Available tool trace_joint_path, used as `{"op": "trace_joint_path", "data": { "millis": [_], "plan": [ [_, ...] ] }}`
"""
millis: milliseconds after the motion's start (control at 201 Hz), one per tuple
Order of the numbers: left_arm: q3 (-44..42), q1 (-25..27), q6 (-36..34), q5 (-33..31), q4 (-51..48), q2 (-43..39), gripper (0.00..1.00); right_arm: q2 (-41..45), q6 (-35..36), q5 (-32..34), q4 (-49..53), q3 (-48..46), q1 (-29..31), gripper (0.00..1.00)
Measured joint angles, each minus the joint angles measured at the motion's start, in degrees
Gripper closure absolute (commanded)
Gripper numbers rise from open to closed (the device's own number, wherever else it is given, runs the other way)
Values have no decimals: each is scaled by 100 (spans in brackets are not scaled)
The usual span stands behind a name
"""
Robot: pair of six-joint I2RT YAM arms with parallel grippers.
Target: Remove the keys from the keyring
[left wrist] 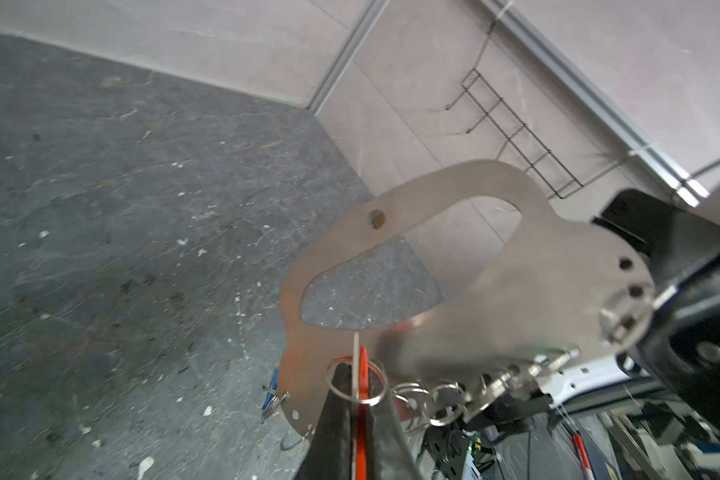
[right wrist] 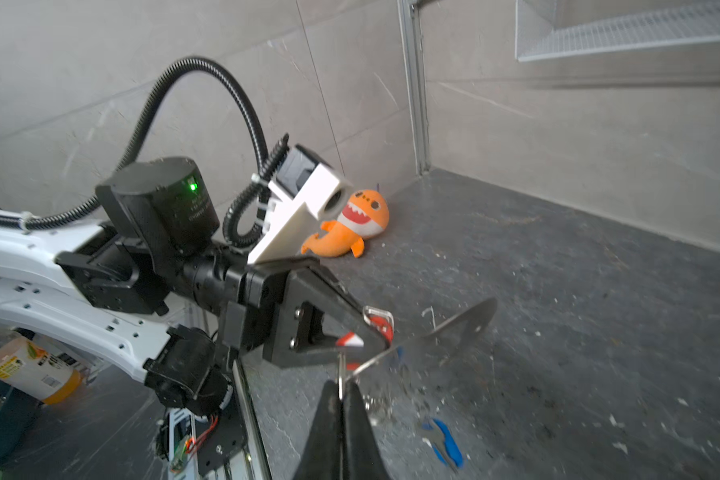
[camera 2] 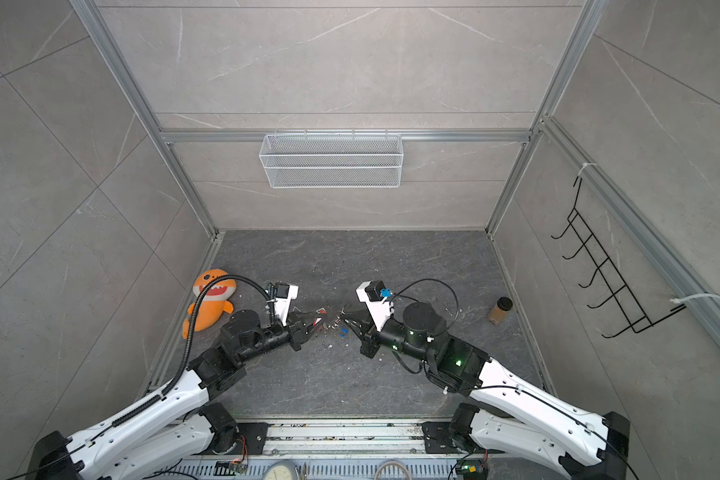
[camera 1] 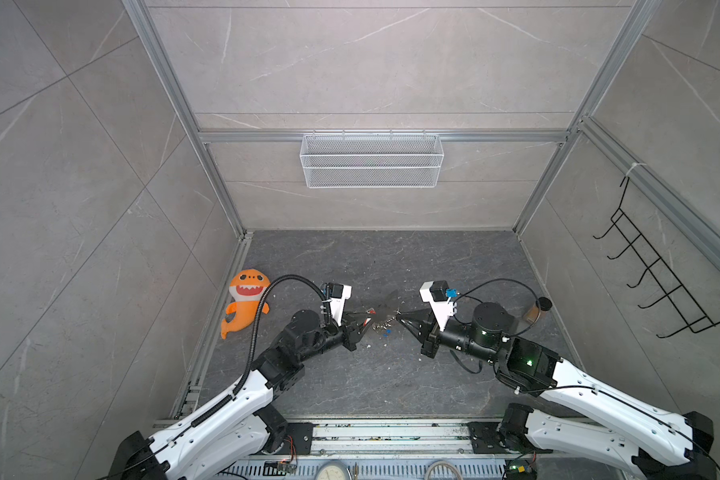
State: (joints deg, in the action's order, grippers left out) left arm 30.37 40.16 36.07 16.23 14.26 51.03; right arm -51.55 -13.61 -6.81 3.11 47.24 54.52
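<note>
Left gripper (left wrist: 356, 376) pinches the red-tagged key (right wrist: 381, 324), whose ring is threaded on the keyring (left wrist: 537, 266) held midair between the arms. Blue-tagged key (right wrist: 445, 440) sits below; attachment unclear. Right gripper (right wrist: 341, 386) clamps the keyring's end. Step: freeing the red key; next likely needs sliding it round its split ring.

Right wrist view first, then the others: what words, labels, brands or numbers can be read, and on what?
Nothing can be read for certain in any view.
On the motor housing: small pale print on its side, too blurred.
On the bottle: a printed label, too small and blurred.
On the dial: markings too small.
On the red tag: a white label, no writing legible.
</note>
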Motion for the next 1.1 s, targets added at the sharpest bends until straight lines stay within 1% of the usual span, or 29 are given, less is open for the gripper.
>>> {"op": "trace_joint_path", "data": {
  "millis": [35, 125, 219, 388, 548, 608, 702, 742, 847, 916, 1011, 1096],
  "plan": [
    [-61, -160, 107, 74, 107, 111, 100, -20, 0, 37, 107, -50, 0, 100],
    [-339, -682, 289, 11, 151, 479, 100, -28, -17, 83, 131, -98, 0, 100],
    [-761, -1180, 516, -39, 168, 1058, 100, -7, -37, 85, 66, -98, 0, 100],
    [-1145, -1567, 813, -15, 426, 1987, 100, -7, -44, 85, 48, -98, 0, 100],
    [-1185, -1886, 1104, 153, 1231, 3045, 100, -7, -79, 87, 50, -98, 0, 100],
    [-1187, -1974, 1263, 254, 1604, 3381, 90, -7, -83, 90, 50, -98, 0, 100],
    [-1185, -1985, 1429, 411, 2208, 3720, 66, -7, -83, 105, 48, -98, 0, 100],
    [-1176, -1985, 1497, 468, 2439, 3794, 60, -7, -83, 107, 44, -98, 0, 100],
    [-1185, -1980, 1631, 496, 2726, 3860, 53, -7, -83, 105, 42, -98, 0, 100],
    [-1202, -1980, 1652, 490, 2776, 3840, 51, -9, -83, 105, 35, -98, 0, 100],
    [-1237, -1980, 1641, 457, 2573, 3613, 49, -9, -81, 105, 35, -98, 0, 100],
    [-1270, -1980, 1622, 369, 2201, 3174, 47, -9, -81, 105, 33, -98, 0, 100]
  ]
}}
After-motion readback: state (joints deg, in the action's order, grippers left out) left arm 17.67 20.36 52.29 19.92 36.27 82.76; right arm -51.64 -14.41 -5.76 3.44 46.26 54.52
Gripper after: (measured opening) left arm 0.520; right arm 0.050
